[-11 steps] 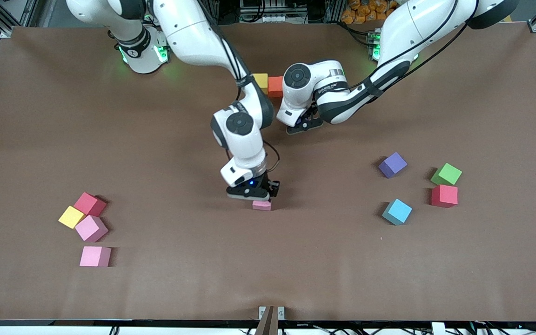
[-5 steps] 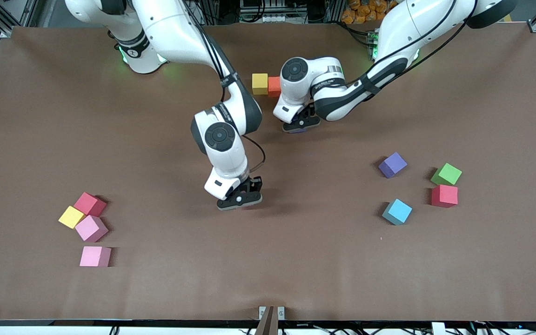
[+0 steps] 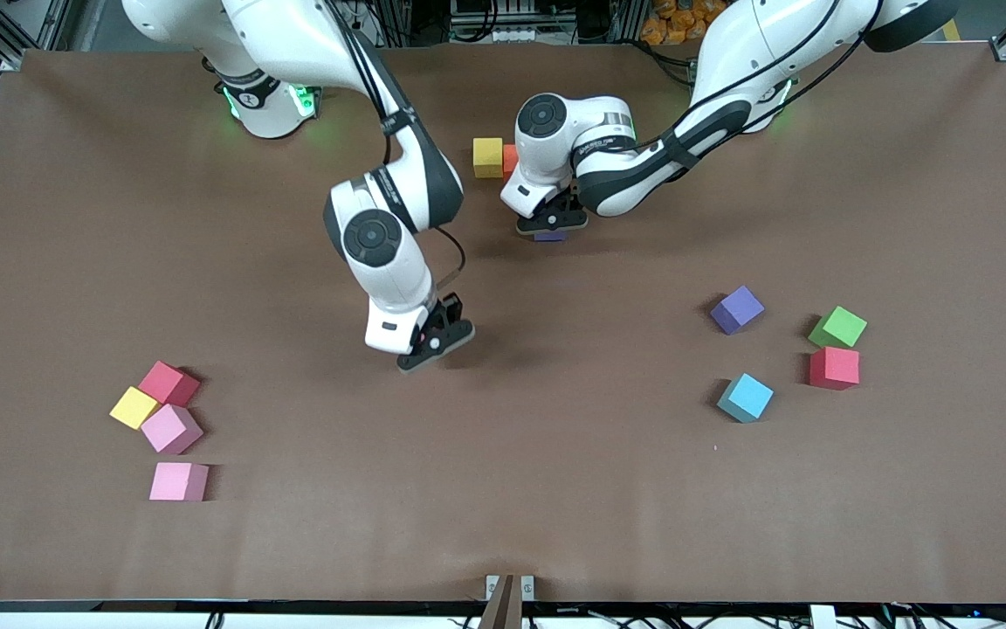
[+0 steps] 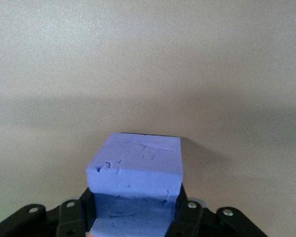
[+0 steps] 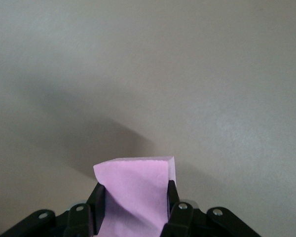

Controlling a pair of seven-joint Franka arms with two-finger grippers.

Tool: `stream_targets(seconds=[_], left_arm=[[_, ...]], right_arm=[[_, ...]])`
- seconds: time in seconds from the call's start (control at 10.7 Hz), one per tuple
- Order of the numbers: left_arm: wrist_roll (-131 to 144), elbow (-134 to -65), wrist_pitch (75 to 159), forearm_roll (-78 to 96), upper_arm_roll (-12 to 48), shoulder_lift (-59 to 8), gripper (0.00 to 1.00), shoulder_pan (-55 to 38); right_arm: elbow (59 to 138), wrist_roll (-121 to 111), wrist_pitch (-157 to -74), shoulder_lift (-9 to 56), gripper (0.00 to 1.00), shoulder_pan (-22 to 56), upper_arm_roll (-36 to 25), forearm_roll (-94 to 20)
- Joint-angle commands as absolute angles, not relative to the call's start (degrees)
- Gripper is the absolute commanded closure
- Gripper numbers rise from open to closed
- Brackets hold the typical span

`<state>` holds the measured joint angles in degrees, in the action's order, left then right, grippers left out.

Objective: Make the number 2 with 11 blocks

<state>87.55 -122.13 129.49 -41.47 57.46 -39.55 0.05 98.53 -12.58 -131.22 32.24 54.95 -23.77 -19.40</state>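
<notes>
Both arms carry cubes above the bench.
The wrist views show the grips: left end effector clamps a purple block beside the yellow block; right end effector clamps a pink block.

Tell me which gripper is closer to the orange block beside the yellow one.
Left. The left gripper, shut on a purple block, hangs just beside the orange block. The right gripper, holding a pink block, is over bare table toward mid-table.
</notes>
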Motion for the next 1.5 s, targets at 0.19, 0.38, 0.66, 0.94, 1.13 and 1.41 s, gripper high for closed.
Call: stream_targets(seconds=[0.19, 0.38, 0.66, 0.94, 1.13, 1.41], left_arm=[[86.8, -124.1, 130.2, -42.6, 57.6, -37.9, 0.86, 0.3], [86.3, -124.6, 130.0, -42.6, 57.6, -37.9, 0.86, 0.3], [86.3, -124.6, 130.0, -42.6, 57.6, -37.9, 0.86, 0.3], [86.4, -124.6, 130.0, -42.6, 57.6, -37.9, 0.81, 0.1], [87.4, -124.5, 130.0, -42.5, 57.6, -37.9, 0.38, 0.0], [90.1, -124.1, 129.9, -42.5, 57.6, -37.9, 0.0, -0.7]], right_arm=[[109.9, -23.3, -131.7, 22.5, 0.95, 59.0, -23.4, -20.4], [111.1, -26.0, -131.9, 21.7, 0.94, 60.0, -22.6, -20.3], [111.6, -32.9, -132.5, 21.5, 0.94, 60.4, -22.0, -20.5], [111.7, -38.0, -132.5, 21.4, 0.94, 60.3, -21.4, -21.0], [113.2, -48.0, -133.7, 21.2, 0.94, 60.1, -21.4, -26.0], [116.5, -56.0, -137.6, 20.9, 0.94, 60.1, -21.4, -28.9]])
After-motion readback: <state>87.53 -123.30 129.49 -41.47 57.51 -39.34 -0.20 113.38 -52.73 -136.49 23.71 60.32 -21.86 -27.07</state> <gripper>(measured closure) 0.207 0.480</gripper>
